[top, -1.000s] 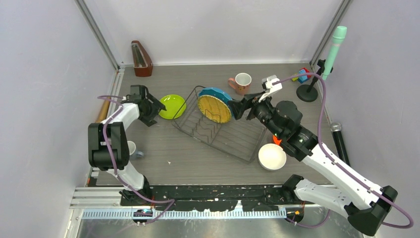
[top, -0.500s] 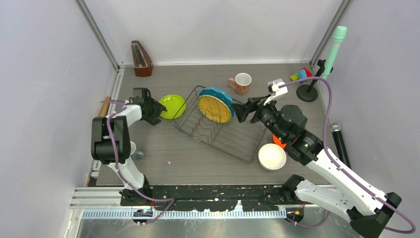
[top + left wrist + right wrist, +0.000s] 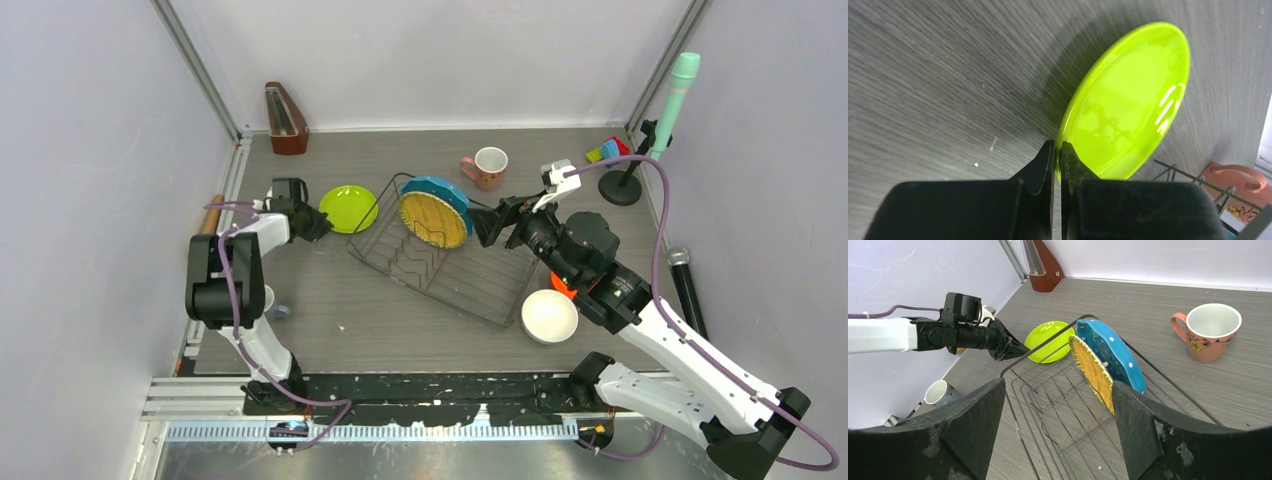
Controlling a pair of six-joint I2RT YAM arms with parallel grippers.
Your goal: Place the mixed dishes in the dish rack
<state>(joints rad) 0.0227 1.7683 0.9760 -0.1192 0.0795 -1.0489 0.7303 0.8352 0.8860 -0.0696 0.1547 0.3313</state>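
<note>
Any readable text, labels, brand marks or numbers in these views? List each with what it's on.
No readable text, brand or number in any view.
pink mug: only a small flower drawing on its side, no lettering.
brown wedge-shaped object at the back of the table: any marks on its face are too small to read.

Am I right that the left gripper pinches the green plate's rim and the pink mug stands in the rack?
No: the top view shows the pink mug on the table outside the rack. The left gripper does pinch the green plate.
</note>
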